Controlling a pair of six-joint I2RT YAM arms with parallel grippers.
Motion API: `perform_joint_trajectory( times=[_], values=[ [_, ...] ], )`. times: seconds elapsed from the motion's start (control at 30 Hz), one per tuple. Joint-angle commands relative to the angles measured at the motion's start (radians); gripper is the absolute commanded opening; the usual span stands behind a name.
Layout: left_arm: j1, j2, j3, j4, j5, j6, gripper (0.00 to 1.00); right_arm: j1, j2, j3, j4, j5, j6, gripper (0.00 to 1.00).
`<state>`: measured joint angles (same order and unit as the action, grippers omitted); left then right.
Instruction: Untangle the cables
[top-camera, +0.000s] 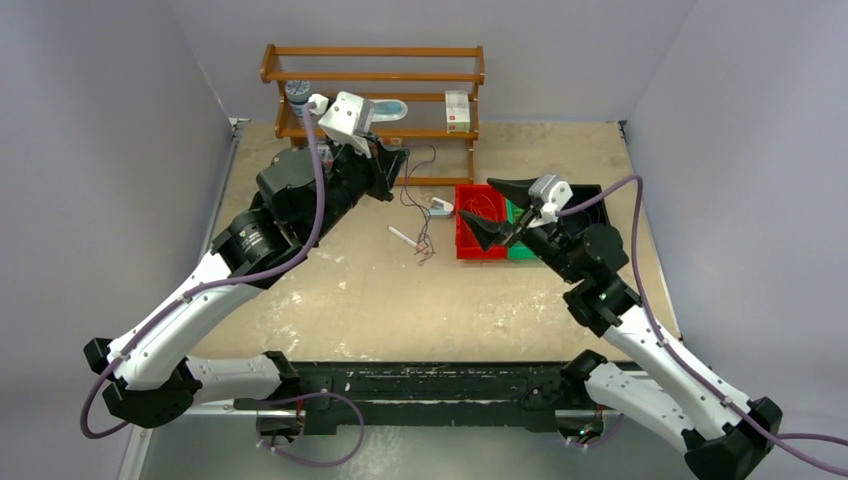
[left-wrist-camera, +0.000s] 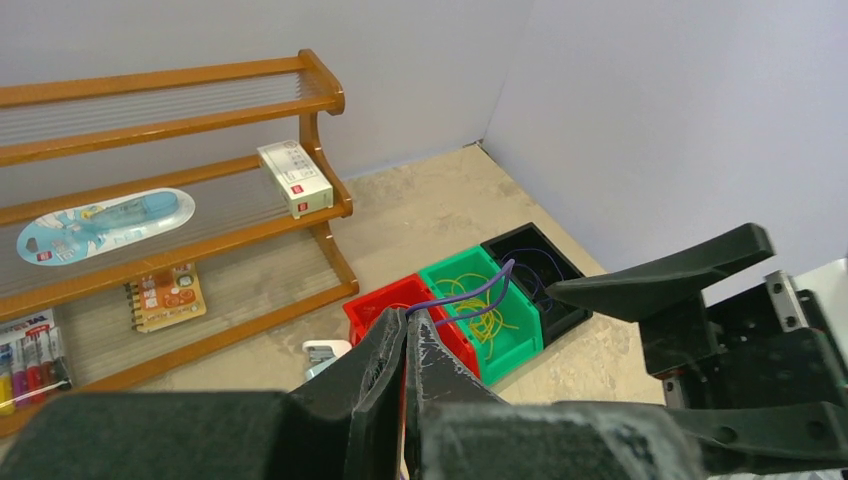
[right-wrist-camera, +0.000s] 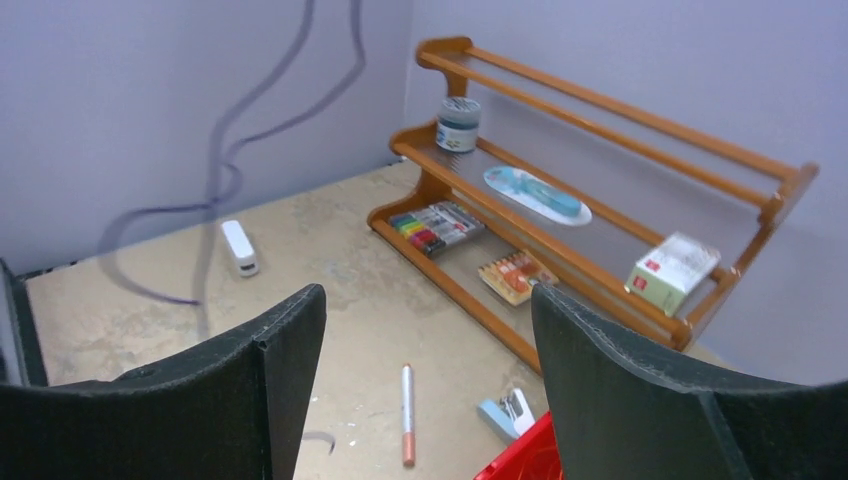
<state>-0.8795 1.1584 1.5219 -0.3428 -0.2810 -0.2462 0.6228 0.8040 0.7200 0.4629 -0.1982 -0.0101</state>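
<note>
**Top view, left to right.** The left arm reaches across the table (top-camera: 360, 300) toward the shelf (top-camera: 372, 76) at the far wall. The left gripper (top-camera: 399, 166) is raised just in front of the shelf's lower rails. Thin dark strands hang from it. These are the lower part of the held purple cable, hanging in the air above the table. A small white-and-blue object (top-camera: 440, 207) lies between the pen and the red bin (top-camera: 466, 236). The green bin (top-camera: 521, 247) and black bin (top-camera: 596, 193) follow in a row. The right gripper (top-camera: 475, 198) hovers over the red bin.

**Left wrist view.** The left gripper (left-wrist-camera: 408, 326) is pinched tight on a purple cable (left-wrist-camera: 478, 292), which arcs up in a loop in front of the bins. Yellow wires (left-wrist-camera: 484, 318) lie in the green bin (left-wrist-camera: 448, 271). Dark wires lie in the black bin (left-wrist-camera: 515, 240). The red bin (left-wrist-camera: 378, 303) is mostly hidden behind the fingers. The right gripper (left-wrist-camera: 690, 335) shows at the right.

**Right wrist view.** The right gripper (right-wrist-camera: 428, 335) is spread wide and holds nothing. Between its fingers (right-wrist-camera: 268, 352) lie the pen (right-wrist-camera: 407, 412), the white-and-blue object (right-wrist-camera: 508, 412) and a corner of the red bin (right-wrist-camera: 524, 460). A blurred purple strand (right-wrist-camera: 214, 170) crosses the upper left. This is a cable.
</note>
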Motion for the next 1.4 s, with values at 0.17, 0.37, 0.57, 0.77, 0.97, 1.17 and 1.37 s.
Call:
perform_joint_trajectory(
  times=[0.17, 0.37, 0.57, 0.77, 0.97, 1.17, 1.37],
  values=[
    [0.001, 0.006, -0.009, 0.038, -0.015, 0.012, 0.0, 0.004, 0.082, 0.202, -0.089, -0.201, -0.101, 0.78],
    [0.001, 0.029, -0.013, 0.041, -0.01, 0.015, 0.0, 0.003, 0.189, 0.286, -0.102, -0.326, -0.105, 0.83],
    [0.001, 0.049, -0.013, 0.043, -0.003, 0.018, 0.0, 0.004, 0.28, 0.32, -0.095, -0.373, -0.125, 0.86],
    [0.001, 0.062, -0.015, 0.047, 0.01, 0.019, 0.0, 0.005, 0.353, 0.343, -0.095, -0.408, -0.131, 0.8],
    [0.001, 0.056, -0.022, 0.047, 0.005, 0.022, 0.0, 0.003, 0.389, 0.341, -0.117, -0.39, -0.145, 0.62],
    [0.001, 0.051, -0.026, 0.047, -0.006, 0.028, 0.0, 0.004, 0.393, 0.336, -0.139, -0.366, -0.157, 0.43],
    [0.001, 0.046, -0.034, 0.052, -0.02, 0.029, 0.0, 0.004, 0.38, 0.328, -0.141, -0.325, -0.153, 0.18]
  ],
)
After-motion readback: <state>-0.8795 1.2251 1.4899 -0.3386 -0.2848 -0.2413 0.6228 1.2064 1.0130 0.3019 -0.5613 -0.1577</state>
